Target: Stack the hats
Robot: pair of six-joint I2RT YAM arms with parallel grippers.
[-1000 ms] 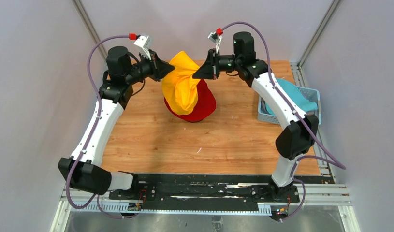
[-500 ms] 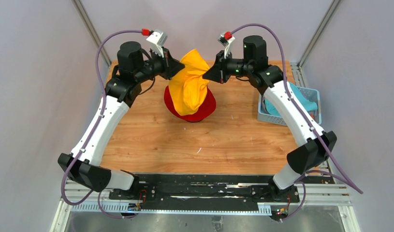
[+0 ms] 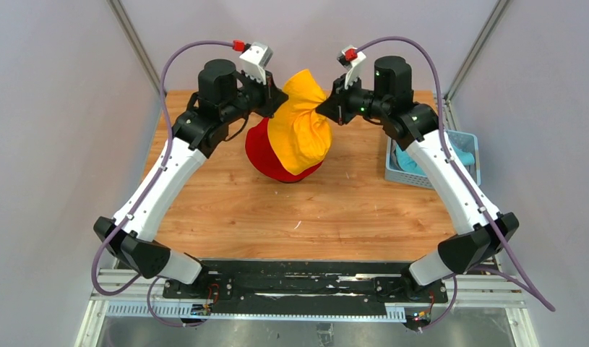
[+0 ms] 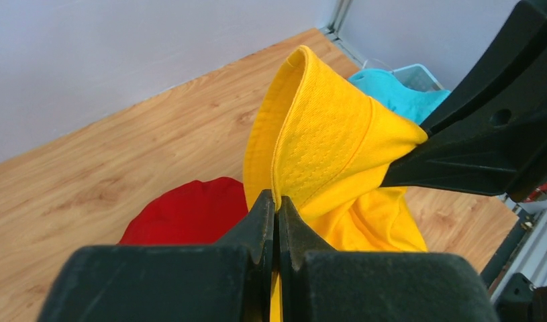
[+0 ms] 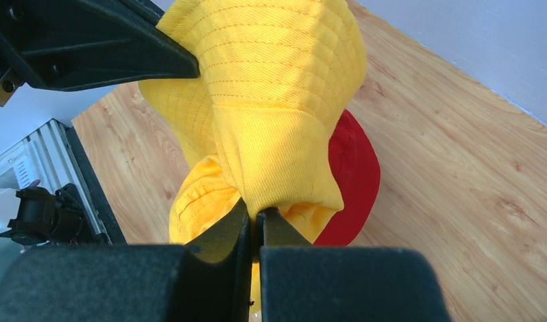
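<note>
Yellow hat [image 3: 298,130] is clamped at opposite edges by the left gripper [image 3: 279,108] and right gripper [image 3: 321,110]. It is spread over the red hat [image 3: 262,155], apparently for stacking.

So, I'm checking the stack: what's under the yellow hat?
The red hat, on the table, below the yellow hat that the left gripper and right gripper hold. Yellow fabric covers much of it; anything beneath the red hat is hidden.
</note>
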